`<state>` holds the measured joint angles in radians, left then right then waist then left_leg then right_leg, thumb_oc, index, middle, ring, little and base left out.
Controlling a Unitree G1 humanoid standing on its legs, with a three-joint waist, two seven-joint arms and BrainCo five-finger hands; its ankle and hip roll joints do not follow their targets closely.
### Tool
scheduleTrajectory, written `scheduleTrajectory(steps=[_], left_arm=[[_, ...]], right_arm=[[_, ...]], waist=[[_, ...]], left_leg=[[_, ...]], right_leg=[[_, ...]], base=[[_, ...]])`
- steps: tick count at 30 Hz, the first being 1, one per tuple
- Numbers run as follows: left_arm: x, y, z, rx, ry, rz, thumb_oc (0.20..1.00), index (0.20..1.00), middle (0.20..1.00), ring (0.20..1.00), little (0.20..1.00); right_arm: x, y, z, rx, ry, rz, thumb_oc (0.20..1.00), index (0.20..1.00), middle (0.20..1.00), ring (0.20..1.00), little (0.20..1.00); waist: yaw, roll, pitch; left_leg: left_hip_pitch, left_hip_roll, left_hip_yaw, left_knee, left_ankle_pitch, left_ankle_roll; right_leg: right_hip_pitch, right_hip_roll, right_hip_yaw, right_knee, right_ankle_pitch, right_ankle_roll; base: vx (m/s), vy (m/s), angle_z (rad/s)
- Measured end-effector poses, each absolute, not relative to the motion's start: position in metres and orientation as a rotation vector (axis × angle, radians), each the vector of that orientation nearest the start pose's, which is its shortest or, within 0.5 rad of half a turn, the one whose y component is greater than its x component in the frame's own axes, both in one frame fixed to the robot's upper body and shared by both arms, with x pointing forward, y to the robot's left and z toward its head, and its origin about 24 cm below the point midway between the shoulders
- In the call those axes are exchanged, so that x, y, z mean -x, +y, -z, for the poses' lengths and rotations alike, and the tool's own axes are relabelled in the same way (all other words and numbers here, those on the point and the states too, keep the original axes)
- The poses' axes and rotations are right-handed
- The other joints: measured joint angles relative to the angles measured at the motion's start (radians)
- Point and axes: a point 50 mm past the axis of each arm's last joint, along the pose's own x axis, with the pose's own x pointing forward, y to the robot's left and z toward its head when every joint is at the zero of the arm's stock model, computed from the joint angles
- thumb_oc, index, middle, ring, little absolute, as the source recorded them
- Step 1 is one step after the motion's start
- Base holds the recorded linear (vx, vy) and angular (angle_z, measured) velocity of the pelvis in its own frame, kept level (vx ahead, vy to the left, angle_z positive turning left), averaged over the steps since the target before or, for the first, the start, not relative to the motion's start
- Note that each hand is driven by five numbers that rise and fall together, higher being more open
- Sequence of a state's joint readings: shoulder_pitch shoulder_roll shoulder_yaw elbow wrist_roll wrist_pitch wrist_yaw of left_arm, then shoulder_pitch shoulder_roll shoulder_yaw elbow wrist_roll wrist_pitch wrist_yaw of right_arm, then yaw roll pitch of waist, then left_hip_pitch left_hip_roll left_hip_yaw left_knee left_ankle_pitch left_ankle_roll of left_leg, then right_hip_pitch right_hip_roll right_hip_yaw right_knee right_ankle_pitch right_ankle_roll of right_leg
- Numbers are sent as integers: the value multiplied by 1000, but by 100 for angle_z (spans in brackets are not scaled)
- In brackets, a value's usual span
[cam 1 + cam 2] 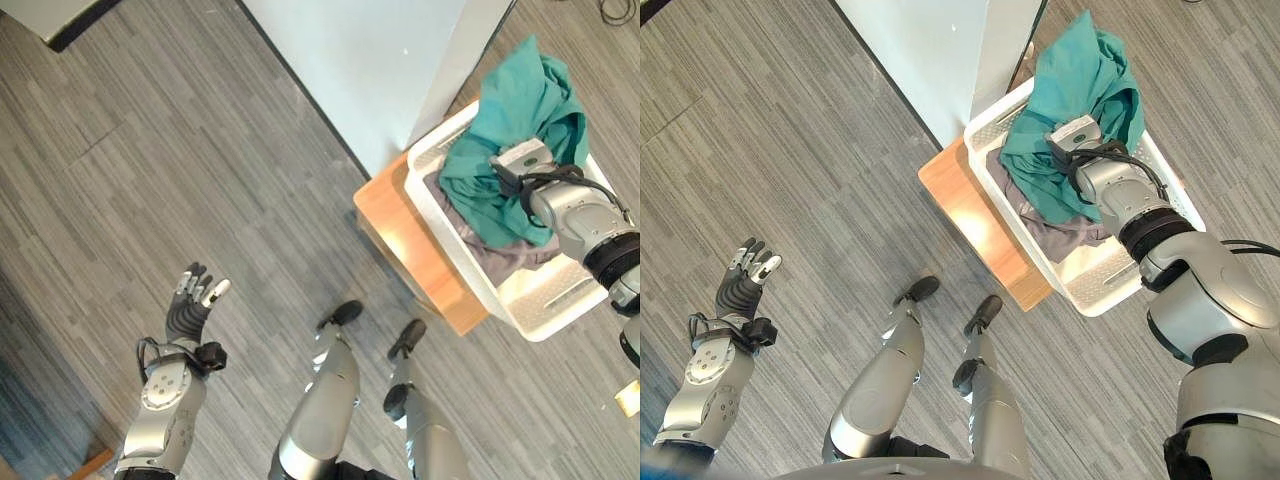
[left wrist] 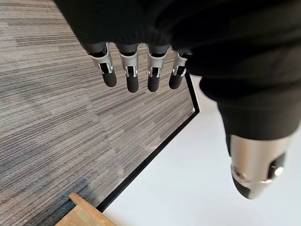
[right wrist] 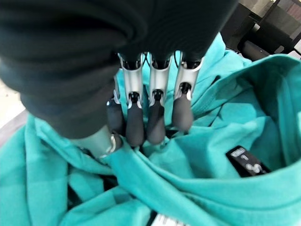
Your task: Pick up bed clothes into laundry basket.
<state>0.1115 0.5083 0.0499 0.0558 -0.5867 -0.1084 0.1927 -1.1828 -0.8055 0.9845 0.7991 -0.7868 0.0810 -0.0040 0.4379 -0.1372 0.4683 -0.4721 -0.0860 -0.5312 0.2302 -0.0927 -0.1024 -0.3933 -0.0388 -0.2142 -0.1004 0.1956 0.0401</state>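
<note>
Grey plank floor (image 1: 150, 150) is lying open around the left hand (image 1: 190, 305), which is hanging over it with fingers straight and relaxed, holding nothing. A pale panel (image 1: 360, 60) is running off the top edge. The white laundry basket (image 1: 545, 300) is sitting on a wooden stand (image 1: 410, 235), its far rim hidden by teal clothes (image 1: 525, 110) heaped over grey cloth (image 1: 500, 255). The right hand (image 3: 155, 117) is pressing into the teal folds, its fingertips against the thumb and seemingly pinching the fabric. A black tag (image 3: 247, 161) is showing white print, too small to read.
</note>
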Motion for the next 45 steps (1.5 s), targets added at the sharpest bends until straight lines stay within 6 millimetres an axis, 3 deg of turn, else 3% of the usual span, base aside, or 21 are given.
scheduleTrajectory(steps=[5,7,9,11,13,14,16,19,23,27,32,45], left_arm=[[-226,277,-49,68,26,-304,1000,1000,1000,1000,1000],[-226,277,-49,68,26,-307,1000,1000,1000,1000,1000],[-226,277,-49,68,22,-309,1000,1000,1000,1000,1000],[-223,284,-51,79,8,-347,1000,1000,1000,1000,1000],[-220,288,-52,83,-2,-375,1000,1000,1000,1000,1000],[-218,290,-51,92,-4,-396,1000,1000,1000,1000,1000],[-214,288,-45,118,13,-418,1000,1000,1000,1000,1000],[-211,285,-42,135,20,-424,1000,1000,1000,1000,1000],[-201,294,-38,147,32,-484,1000,1000,1000,1000,1000],[-200,292,-36,158,44,-489,1000,1000,1000,1000,1000],[-199,292,-34,156,51,-491,1000,1000,1000,1000,1000],[-200,291,-31,156,69,-492,1000,1000,1000,1000,1000]], right_arm=[[-404,-218,-214,2129,-101,-24,200,200,200,200,200],[-401,-213,-224,2095,-160,-2,200,200,200,200,200],[-393,-209,-250,2025,-282,63,200,200,200,200,200],[-359,-210,-308,1849,-557,212,200,200,200,200,200],[-319,-218,-341,1714,-742,316,200,200,200,200,200],[-305,-221,-345,1621,-814,354,200,200,200,200,200],[-276,-227,-321,1455,-878,315,200,200,200,200,200],[-270,-244,-278,1357,-747,271,200,200,200,200,200],[-270,-247,-263,1222,-711,276,200,200,200,200,200],[-265,-247,-274,1164,-782,306,200,200,200,200,200],[-248,-259,-302,1082,-896,443,200,200,200,200,200],[-202,-243,-360,1014,-1274,525,200,200,200,200,200]], waist=[[0,0,0],[-3,0,0],[-11,-1,0],[-29,-6,3],[-50,-20,5],[-67,-40,5],[-108,-69,4],[-134,-78,2],[-152,-79,1],[-147,-79,1],[-140,-80,1],[-165,-95,-25]], left_leg=[[0,1,0,0,0,0],[1,0,0,1,0,0],[8,0,-1,2,0,0],[37,0,-5,-1,0,0],[58,-3,-7,0,-2,-1],[65,-2,2,0,-3,-1],[64,-7,8,9,-3,-1],[58,-6,21,22,-8,-1],[53,-4,30,19,-9,0],[54,-5,24,20,-8,0],[55,-9,24,19,-8,0],[55,-10,20,20,-8,0]], right_leg=[[0,1,0,0,0,-1],[1,1,0,0,1,-1],[10,1,-1,0,1,-1],[38,0,5,0,1,-1],[63,-2,11,0,-1,1],[66,1,25,0,-2,2],[68,-2,32,0,-2,2],[65,1,45,0,-4,8],[64,2,55,0,-2,11],[60,2,52,0,0,10],[61,-3,51,0,3,6],[65,-3,47,0,4,5]], base=[[0,0,0],[0,0,0],[11,-3,3],[7,7,5],[7,12,0],[15,6,-5],[5,5,-12],[2,5,-12],[13,-11,-7],[11,3,5],[0,0,0],[0,0,0]])
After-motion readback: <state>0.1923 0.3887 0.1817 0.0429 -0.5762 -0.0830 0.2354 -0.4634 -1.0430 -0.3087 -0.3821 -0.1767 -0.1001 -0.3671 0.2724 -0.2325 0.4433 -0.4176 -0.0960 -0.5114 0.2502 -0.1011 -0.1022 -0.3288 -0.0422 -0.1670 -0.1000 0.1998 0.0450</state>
